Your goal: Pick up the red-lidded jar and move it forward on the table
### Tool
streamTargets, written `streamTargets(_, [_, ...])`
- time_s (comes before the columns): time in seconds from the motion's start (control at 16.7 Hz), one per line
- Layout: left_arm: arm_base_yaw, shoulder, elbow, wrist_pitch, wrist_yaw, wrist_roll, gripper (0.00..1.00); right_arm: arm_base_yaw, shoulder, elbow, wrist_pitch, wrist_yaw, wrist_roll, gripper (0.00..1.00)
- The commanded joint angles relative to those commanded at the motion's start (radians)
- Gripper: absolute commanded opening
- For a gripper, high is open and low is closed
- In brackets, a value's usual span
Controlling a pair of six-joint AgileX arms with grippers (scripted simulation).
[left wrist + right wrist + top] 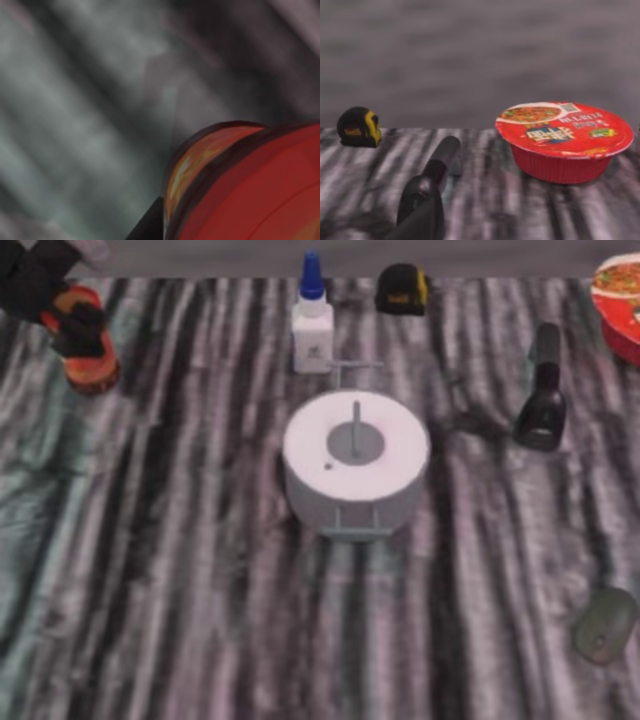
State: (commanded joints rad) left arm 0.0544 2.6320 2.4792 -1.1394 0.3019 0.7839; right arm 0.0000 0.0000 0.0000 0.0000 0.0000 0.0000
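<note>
At the table's (200, 620) far-left corner, about ten o'clock from the white drum (356, 465) in the top view, our left gripper (78, 328) sits over the red-lidded jar (85, 340), dark fingers straddling its lid and body; they look closed on it, though we cannot confirm firm contact or whether the jar is clear of the cloth. Left wrist view shows only the jar's (250, 185) lid edge and label pressed close against the lens, streaked cloth behind. Our right arm is out of the top view; its wrist camera looks across the black scanner (432, 185) toward the red noodle bowl (563, 140) and tape measure (359, 127), and we cannot tell its jaw state. Risks as we judge them: the jar appears tilted in the grip, so it may slip or pivot; the wrinkled cloth could catch its base and topple it on set-down; the glue bottle (312, 320), at three o'clock from the jar, stands well apart.
</note>
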Motion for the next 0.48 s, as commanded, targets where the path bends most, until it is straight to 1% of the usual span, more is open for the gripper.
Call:
streamTargets(0.24, [0.01,-0.115,-0.115,0.004,-0.001,0.002,0.0,0.0,0.0,0.0,0.0,0.0,0.0,1.0])
streamTargets(0.48, [0.025,-0.368,-0.37,0.002,-0.001,0.01,0.0,0.0,0.0,0.0,0.0,0.0,0.0,1.0])
